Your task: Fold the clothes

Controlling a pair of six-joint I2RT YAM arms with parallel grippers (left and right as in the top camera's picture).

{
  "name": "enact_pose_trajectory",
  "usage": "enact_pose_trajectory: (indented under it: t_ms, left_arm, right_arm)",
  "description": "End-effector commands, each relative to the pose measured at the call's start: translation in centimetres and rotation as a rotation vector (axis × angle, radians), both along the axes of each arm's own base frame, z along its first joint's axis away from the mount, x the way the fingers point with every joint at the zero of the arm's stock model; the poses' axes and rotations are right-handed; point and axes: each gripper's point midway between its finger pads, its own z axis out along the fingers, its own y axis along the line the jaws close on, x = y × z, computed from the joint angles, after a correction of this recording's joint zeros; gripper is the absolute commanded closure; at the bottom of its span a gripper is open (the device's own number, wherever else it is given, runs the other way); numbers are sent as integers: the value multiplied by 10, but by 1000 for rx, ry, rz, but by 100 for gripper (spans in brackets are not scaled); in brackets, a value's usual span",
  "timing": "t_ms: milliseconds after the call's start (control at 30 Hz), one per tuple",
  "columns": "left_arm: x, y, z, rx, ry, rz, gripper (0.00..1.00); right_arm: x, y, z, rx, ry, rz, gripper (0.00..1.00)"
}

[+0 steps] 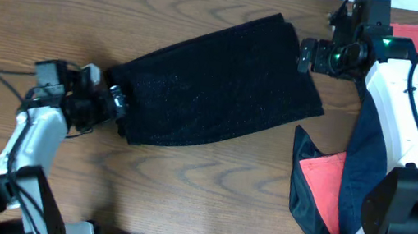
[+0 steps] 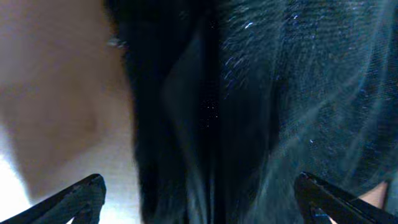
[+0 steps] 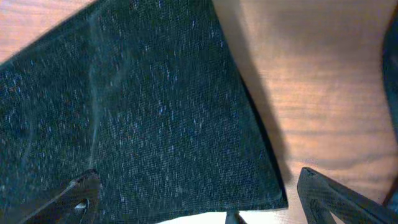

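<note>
One black, fuzzy, speckled trapezoid garment (image 1: pixel 214 80) is lying flat, slanted across the middle of the brown wooden surface (image 1: pixel 181 192). Folding it neatly is probably calling for firm pinches at both ends, lifting together. Two tools are hovering there: left tool (image 1: pixel 114 103) and right tool (image 1: pixel 311 56), both gaping open, gripping nothing.

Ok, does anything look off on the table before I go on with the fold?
Nothing is spilled or damaged. The black garment lies diagonally across the table, its narrow end bunched at the open left claw. A navy garment and a red cloth are heaped under the right arm, where they might snag.
</note>
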Motion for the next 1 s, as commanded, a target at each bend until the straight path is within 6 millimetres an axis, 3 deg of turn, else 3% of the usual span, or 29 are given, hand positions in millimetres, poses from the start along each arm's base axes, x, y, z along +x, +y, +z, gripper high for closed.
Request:
enact_pose_trajectory:
  t_ms: [0, 233, 333, 433, 500, 533, 667, 733, 967]
  left_arm:
    - [6, -5, -14, 50, 3, -42, 2]
    - [15, -14, -37, 88, 25, -59, 2]
    - [9, -28, -44, 55, 58, -91, 28]
    - [1, -33, -46, 51, 92, -112, 62]
    - [-6, -33, -46, 46, 117, -109, 81]
    - [-8, -32, -44, 43, 128, -104, 91]
    - [-17, -26, -25, 36, 157, -81, 94]
    - [-20, -22, -8, 33, 159, -64, 94]
    - [-35, -25, 51, 32, 144, -52, 94]
  right_arm:
    - [-8, 14, -4, 17, 28, 31, 1]
    - [-17, 23, -6, 18, 59, 54, 2]
    - [-19, 33, -6, 14, 54, 85, 5]
    - [-19, 40, -6, 6, 43, 117, 18]
    - [-20, 43, -6, 7, 41, 126, 41]
    - [-20, 45, -6, 6, 42, 130, 65]
    - [-30, 58, -15, -8, 63, 190, 99]
    - [-39, 69, -26, -10, 93, 222, 99]
    - [-83, 143, -75, 133, 164, 465, 99]
